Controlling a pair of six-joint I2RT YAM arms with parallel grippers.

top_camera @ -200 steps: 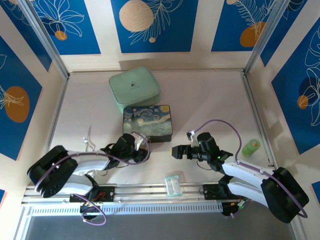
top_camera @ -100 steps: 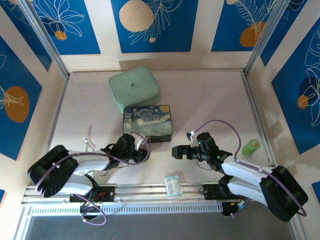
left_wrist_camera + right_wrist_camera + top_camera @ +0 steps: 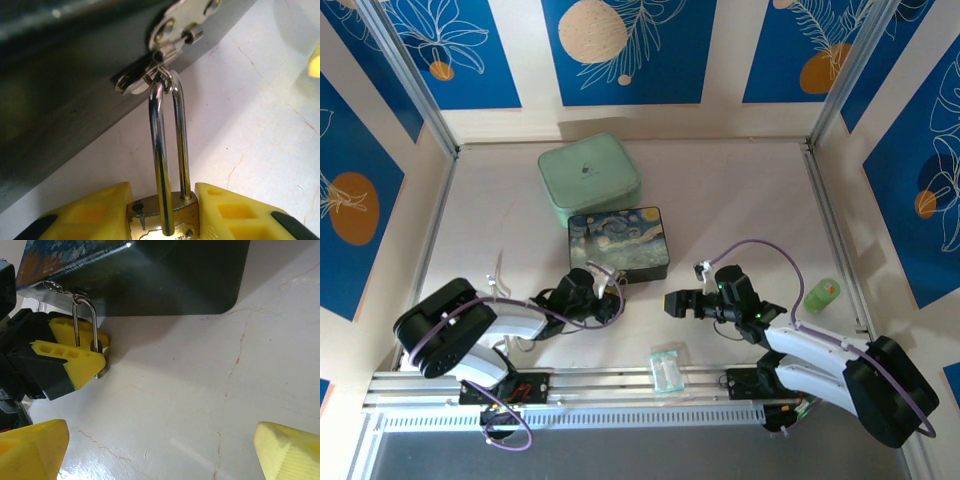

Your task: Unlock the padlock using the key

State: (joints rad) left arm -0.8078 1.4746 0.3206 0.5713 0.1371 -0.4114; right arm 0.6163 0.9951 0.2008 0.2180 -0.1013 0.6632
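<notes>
The padlock's brass body (image 3: 162, 220) is clamped between the yellow fingers (image 3: 85, 212) of my left gripper (image 3: 603, 297), which is shut on it. Its silver shackle (image 3: 179, 140) hangs from the hasp (image 3: 167, 35) of the starry-night box (image 3: 617, 243). One shackle leg lies across the front of the body beside a dark hole. The right wrist view shows the same shackle (image 3: 84, 325), with a small silvery bit (image 3: 102, 371) below the finger; I cannot tell whether it is the key. My right gripper (image 3: 672, 303) (image 3: 160, 455) stands open and holds nothing, a little right of the padlock.
A mint-green case (image 3: 589, 178) lies behind the box. A clear plastic packet (image 3: 667, 367) rests by the near rail. A green bottle (image 3: 822, 294) stands at the right wall, and a thin white item (image 3: 498, 275) lies at the left.
My left arm has swung its elbow inward and to the right, and the box has shifted slightly right with it. The right gripper has barely moved.
</notes>
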